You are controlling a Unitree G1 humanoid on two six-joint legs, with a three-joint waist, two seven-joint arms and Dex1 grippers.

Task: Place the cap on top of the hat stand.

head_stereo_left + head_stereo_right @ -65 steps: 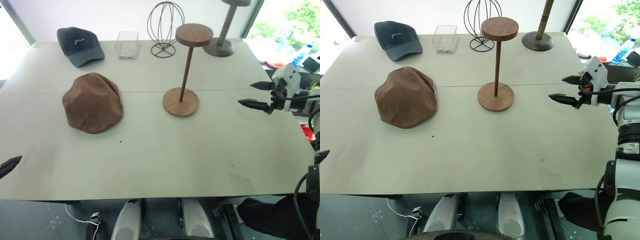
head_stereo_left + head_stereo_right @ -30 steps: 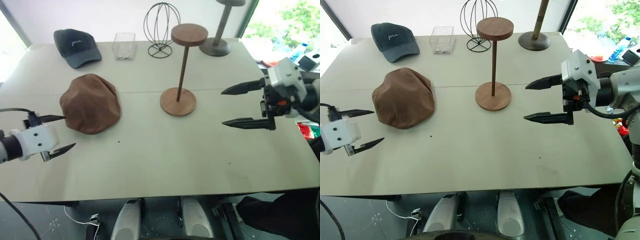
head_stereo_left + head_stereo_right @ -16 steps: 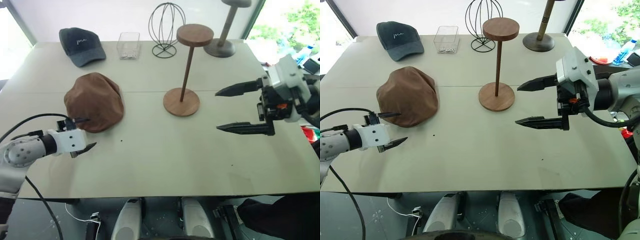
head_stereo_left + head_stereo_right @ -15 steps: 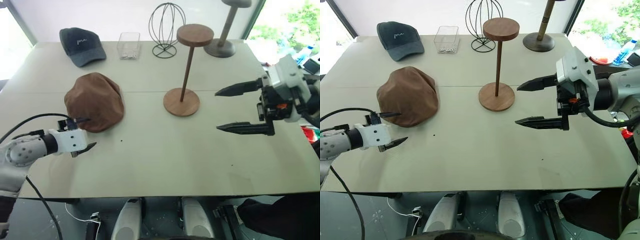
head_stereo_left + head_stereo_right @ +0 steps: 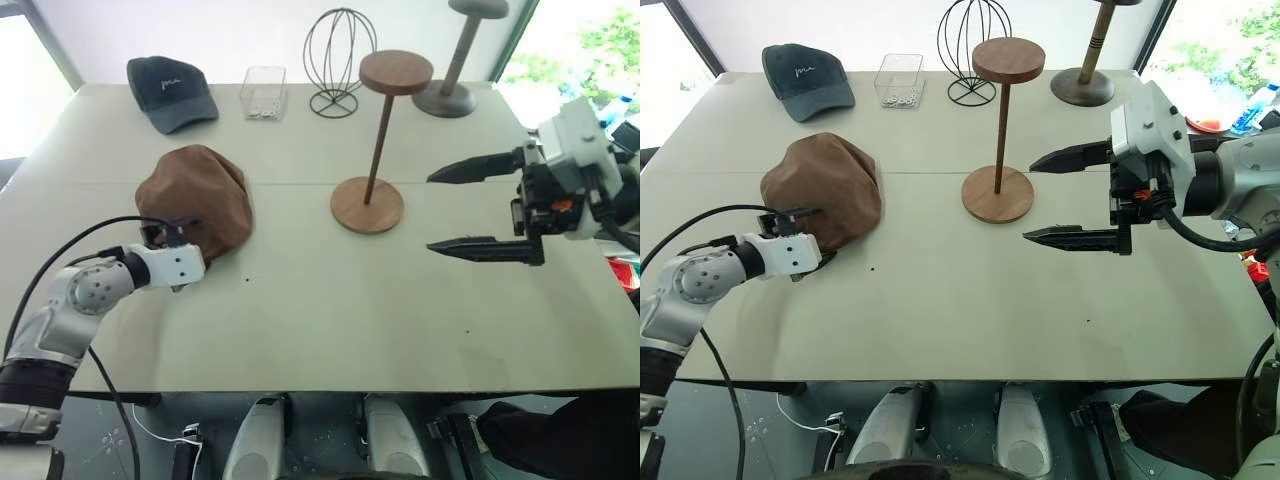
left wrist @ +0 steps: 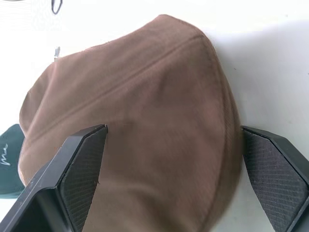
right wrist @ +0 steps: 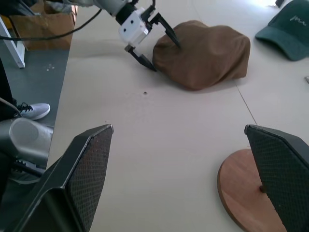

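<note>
Cap [image 5: 197,199], soft brown suede, slumps on the table [image 5: 330,300] left of the hat stand [image 5: 372,140]; looks light and floppy, best pinched at its near edge, where the left gripper [image 5: 808,240] straddles it, spread wide.

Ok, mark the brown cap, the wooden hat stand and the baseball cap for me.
brown cap [image 5: 205,190], left eye view, middle of its crown.
wooden hat stand [image 5: 396,72], left eye view, top disc.
baseball cap [image 5: 800,64], right eye view, crown by the lettering.
</note>
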